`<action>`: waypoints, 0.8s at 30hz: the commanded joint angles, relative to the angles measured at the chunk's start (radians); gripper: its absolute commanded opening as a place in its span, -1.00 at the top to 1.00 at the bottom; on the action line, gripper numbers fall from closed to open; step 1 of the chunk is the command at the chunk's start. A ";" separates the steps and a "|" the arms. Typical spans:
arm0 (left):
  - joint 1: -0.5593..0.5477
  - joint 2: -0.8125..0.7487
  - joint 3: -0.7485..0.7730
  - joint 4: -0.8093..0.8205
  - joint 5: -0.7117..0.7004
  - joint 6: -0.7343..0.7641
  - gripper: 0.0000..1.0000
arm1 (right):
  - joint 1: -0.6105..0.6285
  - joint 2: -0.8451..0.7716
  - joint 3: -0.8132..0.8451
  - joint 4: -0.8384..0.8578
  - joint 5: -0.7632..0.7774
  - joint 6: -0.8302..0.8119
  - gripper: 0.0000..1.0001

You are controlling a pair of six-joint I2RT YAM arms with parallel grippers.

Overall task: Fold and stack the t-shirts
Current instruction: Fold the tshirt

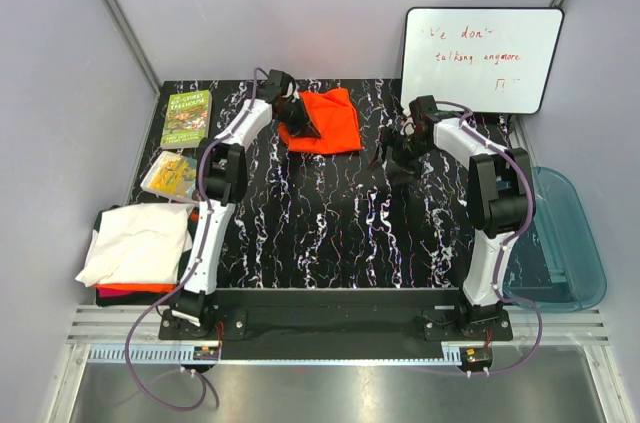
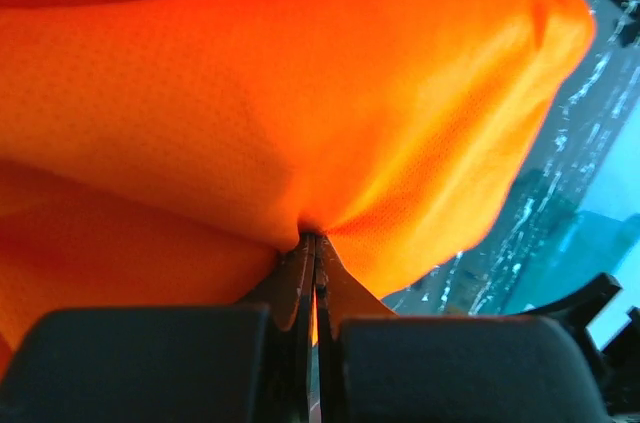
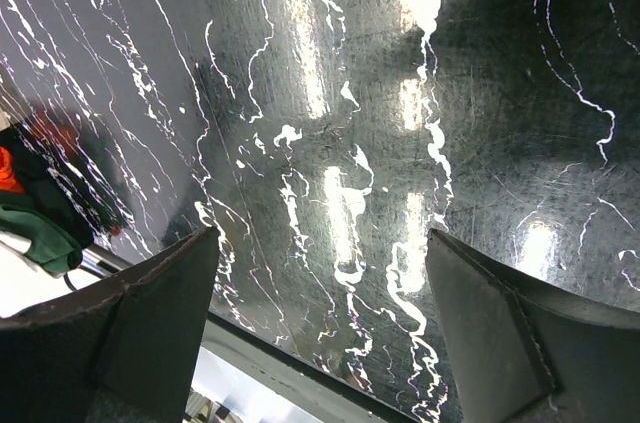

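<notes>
A bright orange t-shirt (image 1: 325, 121), folded to a small square, lies at the back middle of the black marbled table. My left gripper (image 1: 300, 123) is near its middle and shut on a pinch of its cloth; in the left wrist view the orange t-shirt (image 2: 300, 113) fills the frame above the closed jaws. My right gripper (image 1: 393, 153) hangs open and empty to the shirt's right over bare table. At the left table edge is a stack with a white t-shirt (image 1: 140, 241) on top and a red-orange one (image 1: 135, 288) under it. The dark green one (image 3: 40, 238) shows only in the right wrist view.
A small green book (image 1: 187, 118) and a yellow packet (image 1: 170, 175) lie at the back left. A whiteboard (image 1: 482, 60) leans at the back right. A translucent blue tub (image 1: 565, 238) stands off the table's right edge.
</notes>
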 commanded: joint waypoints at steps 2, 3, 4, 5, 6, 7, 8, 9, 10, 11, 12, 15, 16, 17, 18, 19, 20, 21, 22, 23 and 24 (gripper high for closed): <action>-0.027 -0.065 -0.152 0.020 0.059 0.017 1.00 | -0.004 -0.044 0.019 -0.003 0.009 0.002 -0.84; -0.034 -0.114 -0.248 0.020 0.054 0.035 1.00 | -0.004 -0.040 0.024 -0.003 0.007 0.000 -0.84; -0.039 -0.140 -0.295 0.019 0.051 0.072 1.00 | -0.002 -0.040 0.029 -0.005 0.004 0.003 -0.84; -0.043 -0.165 -0.343 0.019 0.051 0.089 1.00 | -0.004 -0.036 0.036 -0.003 0.004 0.000 -0.84; -0.054 -0.217 -0.437 0.019 0.051 0.106 1.00 | -0.004 -0.032 0.042 -0.005 0.003 0.000 -0.84; -0.060 -0.243 -0.484 0.019 0.048 0.137 1.00 | -0.004 -0.030 0.047 -0.003 -0.003 -0.001 -0.85; -0.068 -0.271 -0.531 0.017 0.045 0.149 1.00 | -0.004 -0.029 0.056 -0.003 -0.006 -0.003 -0.85; -0.082 -0.324 -0.623 0.017 0.040 0.161 1.00 | -0.004 -0.027 0.058 -0.003 -0.008 -0.003 -0.92; -0.089 -0.352 -0.668 0.020 0.036 0.181 1.00 | -0.002 -0.029 0.059 -0.003 -0.010 -0.001 -0.95; -0.106 -0.377 -0.712 0.025 0.037 0.189 1.00 | -0.001 -0.030 0.062 -0.003 -0.013 -0.004 -0.98; -0.115 -0.427 -0.787 0.030 0.037 0.195 1.00 | 0.001 -0.033 0.064 -0.002 -0.010 -0.004 -1.00; -0.151 -0.519 -0.901 0.042 0.026 0.211 1.00 | 0.018 -0.036 0.070 -0.002 -0.019 -0.007 -1.00; -0.158 -0.539 -0.920 0.043 0.025 0.211 1.00 | 0.024 -0.036 0.069 -0.002 -0.023 -0.006 -1.00; -0.168 -0.579 -0.937 0.045 0.023 0.212 1.00 | 0.041 -0.035 0.070 -0.002 -0.026 -0.006 -1.00; -0.171 -0.598 -0.955 0.046 0.031 0.211 1.00 | 0.050 -0.036 0.072 -0.003 -0.031 -0.004 -1.00; -0.171 -0.618 -0.957 0.046 0.035 0.211 1.00 | 0.061 -0.038 0.072 -0.003 -0.033 -0.001 -1.00; -0.172 -0.660 -0.954 0.045 0.039 0.212 1.00 | 0.077 -0.039 0.070 -0.003 -0.034 0.003 -1.00; -0.171 -0.684 -0.946 0.045 0.040 0.214 1.00 | 0.088 -0.047 0.070 -0.003 -0.039 0.014 -0.99; -0.171 -0.707 -0.938 0.040 0.036 0.218 1.00 | 0.097 -0.052 0.070 -0.003 -0.042 0.020 -1.00; -0.172 -0.745 -0.906 0.033 0.031 0.221 0.95 | 0.116 -0.058 0.069 -0.003 -0.043 0.028 -1.00; -0.171 -0.763 -0.891 0.016 0.013 0.224 0.59 | 0.125 -0.070 0.067 -0.003 -0.042 0.039 -1.00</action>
